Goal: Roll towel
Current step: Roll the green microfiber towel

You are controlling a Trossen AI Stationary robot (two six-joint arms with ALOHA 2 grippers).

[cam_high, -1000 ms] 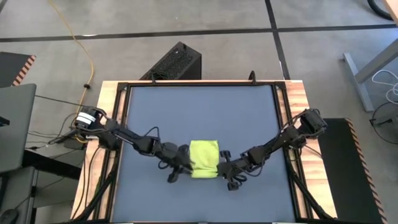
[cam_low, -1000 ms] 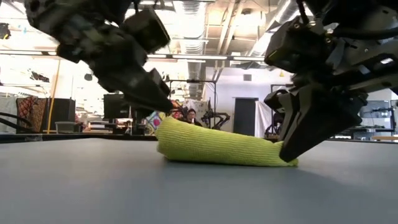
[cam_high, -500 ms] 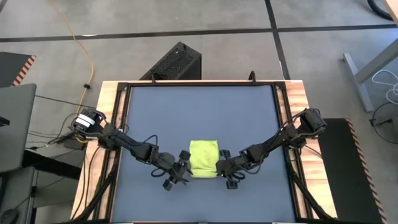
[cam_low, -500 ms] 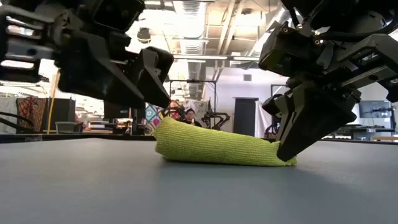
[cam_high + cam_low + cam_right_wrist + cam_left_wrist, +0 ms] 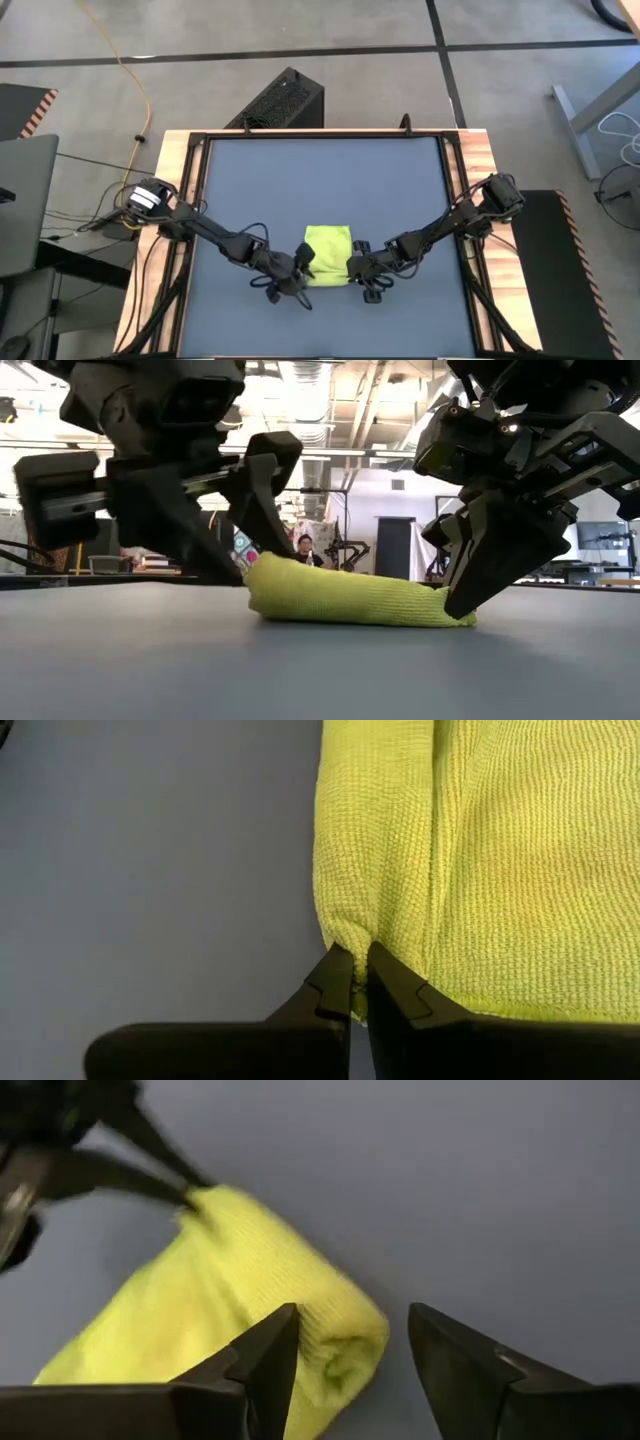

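Observation:
The lime towel (image 5: 328,254) lies partly rolled on the dark table (image 5: 320,180), toward its near edge. Seen from table height, the towel (image 5: 350,598) is thick at its left end and thin at its right. My left gripper (image 5: 298,274) stands open at the towel's near left end; in its wrist view the rolled end (image 5: 345,1345) shows between its two fingers. My right gripper (image 5: 352,268) is shut on the towel's near right end. My left gripper (image 5: 352,1312) stands open around the towel's rolled end; whether a finger touches the cloth, I cannot tell. My right gripper (image 5: 352,965) pinches the end of the towel's rolled-over edge (image 5: 350,932) between its two fingertips, in several layers. The fingers (image 5: 470,585) slant down from the table's right side. The towel stays on the table.
The table's wooden frame (image 5: 180,170) runs around the dark surface. A black box (image 5: 285,100) stands on the floor beyond the far edge. Free table lies beyond the towel toward the far edge. A person (image 5: 303,547) shows far off in the room.
My left gripper has opened and let go of the towel's left end. It has rolled about its own axis and gone a little toward the table's near edge. The towel has stayed where it was, and my right gripper has kept its hold.

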